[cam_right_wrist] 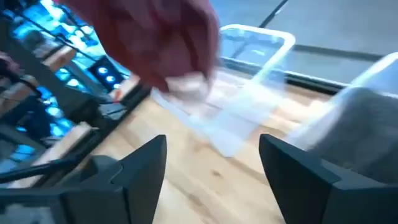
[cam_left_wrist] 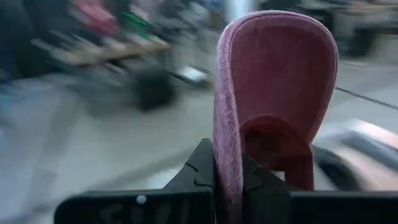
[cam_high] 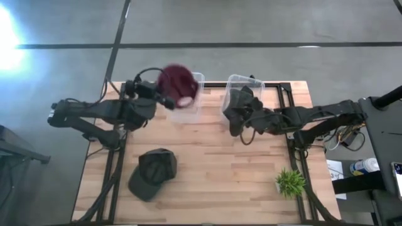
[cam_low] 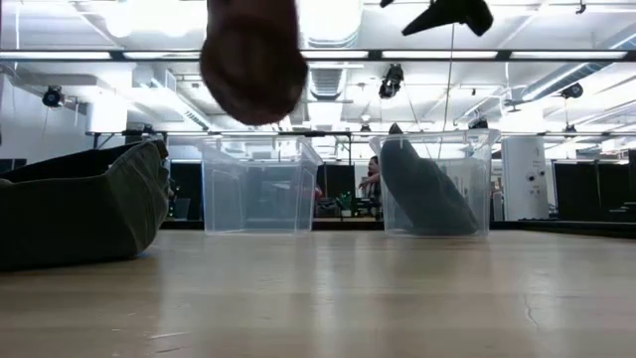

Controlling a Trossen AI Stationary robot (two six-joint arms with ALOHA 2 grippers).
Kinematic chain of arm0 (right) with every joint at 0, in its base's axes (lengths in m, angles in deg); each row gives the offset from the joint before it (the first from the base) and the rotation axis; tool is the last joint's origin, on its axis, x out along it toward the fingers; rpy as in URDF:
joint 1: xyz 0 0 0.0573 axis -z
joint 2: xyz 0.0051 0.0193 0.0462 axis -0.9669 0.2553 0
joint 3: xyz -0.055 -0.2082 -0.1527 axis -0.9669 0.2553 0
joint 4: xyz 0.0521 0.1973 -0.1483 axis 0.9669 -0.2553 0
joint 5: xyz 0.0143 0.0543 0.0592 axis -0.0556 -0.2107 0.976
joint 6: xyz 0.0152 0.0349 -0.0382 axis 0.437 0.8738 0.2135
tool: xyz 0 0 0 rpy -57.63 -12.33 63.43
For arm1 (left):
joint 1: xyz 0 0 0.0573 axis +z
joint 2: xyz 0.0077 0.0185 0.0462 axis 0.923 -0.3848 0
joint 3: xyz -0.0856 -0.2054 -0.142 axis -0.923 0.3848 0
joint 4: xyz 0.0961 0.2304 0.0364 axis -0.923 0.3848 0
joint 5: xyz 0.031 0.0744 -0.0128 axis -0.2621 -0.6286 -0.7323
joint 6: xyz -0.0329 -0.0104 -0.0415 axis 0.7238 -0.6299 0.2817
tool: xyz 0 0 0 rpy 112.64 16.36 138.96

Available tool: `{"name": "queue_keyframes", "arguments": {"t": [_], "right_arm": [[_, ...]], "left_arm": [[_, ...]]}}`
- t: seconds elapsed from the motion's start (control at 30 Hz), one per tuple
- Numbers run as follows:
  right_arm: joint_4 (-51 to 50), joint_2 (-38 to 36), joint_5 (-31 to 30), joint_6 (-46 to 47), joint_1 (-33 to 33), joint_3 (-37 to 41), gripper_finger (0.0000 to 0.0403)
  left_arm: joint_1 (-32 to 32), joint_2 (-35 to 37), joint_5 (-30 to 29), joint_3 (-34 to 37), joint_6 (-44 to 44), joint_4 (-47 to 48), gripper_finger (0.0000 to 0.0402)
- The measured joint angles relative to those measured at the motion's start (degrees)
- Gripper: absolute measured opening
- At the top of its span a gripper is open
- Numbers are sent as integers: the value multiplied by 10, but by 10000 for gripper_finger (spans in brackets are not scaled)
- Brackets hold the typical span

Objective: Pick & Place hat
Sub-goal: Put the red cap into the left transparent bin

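We see a light wooden table (cam_high: 207, 157) on a grey floor; across it, the low view opens on a hall with ceiling strip lights. At near left an olive-green cap (cam_high: 152, 173) lies on the wood. At the far edge stand two clear plastic bins: the left bin (cam_high: 190, 94) looks empty, and the right bin (cam_high: 251, 85) has a dark grey hat (cam_low: 425, 191) leaning inside. A small green potted plant (cam_high: 289, 182) sits at near right. The left gripper (cam_high: 168, 100) is raised beside the left bin, its fingers clamped on a maroon hat (cam_high: 175, 82) hanging over that bin. The right gripper (cam_high: 235, 130) hovers in front of the right bin with its fingers (cam_right_wrist: 144, 169) spread apart.
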State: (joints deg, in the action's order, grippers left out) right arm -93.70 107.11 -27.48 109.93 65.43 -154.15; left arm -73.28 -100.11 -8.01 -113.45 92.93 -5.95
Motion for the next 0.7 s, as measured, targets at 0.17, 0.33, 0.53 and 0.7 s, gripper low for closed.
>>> {"name": "queue_keyframes", "arguments": {"t": [0.17,0.33,0.53,0.7], "right_arm": [[-15,6,-2,1,1,2,252],[-17,26,6,22,1,6,249],[-30,52,49,28,1,6,250],[-33,58,66,36,1,7,250]], "left_arm": [[87,-26,18,31,-48,-71,6],[154,-83,60,83,-39,-146,6],[183,-159,143,91,21,-135,7],[188,-210,239,91,156,-50,47]]}}
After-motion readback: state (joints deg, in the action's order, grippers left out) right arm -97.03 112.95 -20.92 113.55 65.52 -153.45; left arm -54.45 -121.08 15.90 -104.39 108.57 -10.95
